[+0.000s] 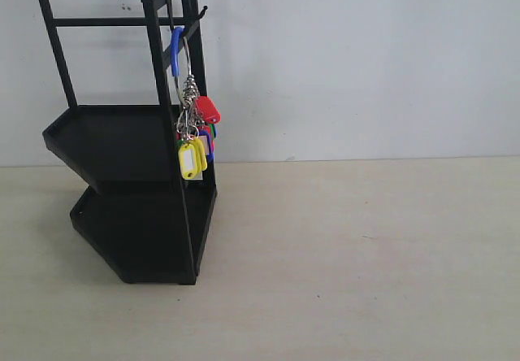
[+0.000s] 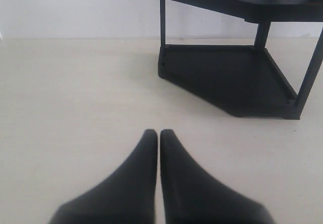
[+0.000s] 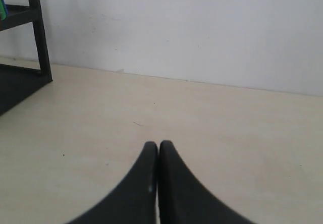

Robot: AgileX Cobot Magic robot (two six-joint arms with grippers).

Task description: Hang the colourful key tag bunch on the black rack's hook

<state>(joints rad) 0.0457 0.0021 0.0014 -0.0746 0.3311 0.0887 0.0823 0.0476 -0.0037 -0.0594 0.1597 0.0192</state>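
The colourful key tag bunch point(image 1: 193, 137) hangs by its metal ring from the hook point(image 1: 201, 11) on the black rack point(image 1: 122, 158)'s upper bar, so the hanging looks done. What remains, I judge, is to hold the 2 arms clear so nothing nudges the ring. The left gripper point(image 2: 158, 133) has its jaws pressed together and holds nothing; the right gripper point(image 3: 158, 144) likewise. The bunch is well apart from both, ahead of them and higher up.
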